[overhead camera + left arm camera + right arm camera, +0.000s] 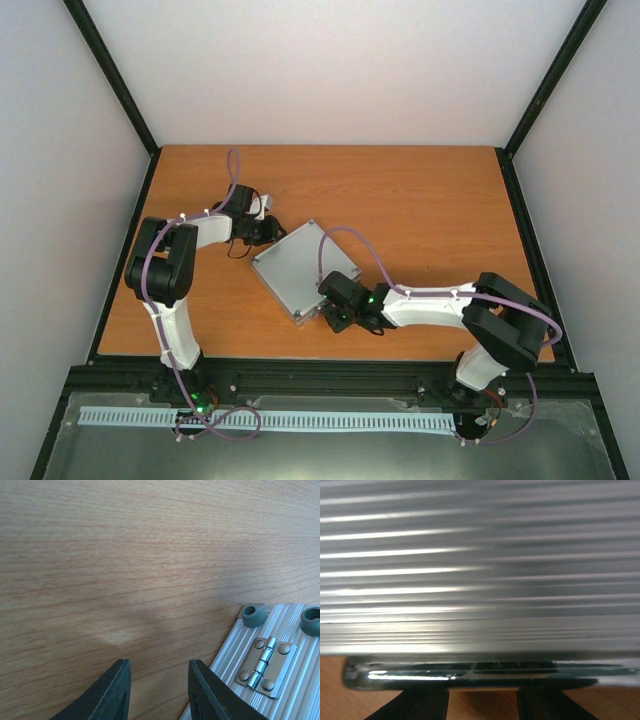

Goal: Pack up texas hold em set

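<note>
White-walled booth (330,60), wood bench (430,200): the silver case (300,268) of the poker set lies flat mid-bench, lid down, turned cornerwise to the arms. No chips, cards or buttons show loose around it. Left claw (159,666) hangs just beside the case's hinge (265,670) side, fingers moderately spread w/ only wood btwn them. Right claw (482,697) sits low at the case's near-right edge, fingers apart, wood showing btwn. Whether its tips touch the shiny handle can't be told, as the view is too close. By the look of it, packing is nearly done and taking hold of the case's handle is the step in hand. It is best done w/ the left claw bracing the hinge side so the case doesn't skate, and the right claw closing square on the handle, not at a corner. Room: open bench lies beyond the case & to the right. The near bench edge is close behind the right claw, so any slide should go away from the arms.
</note>
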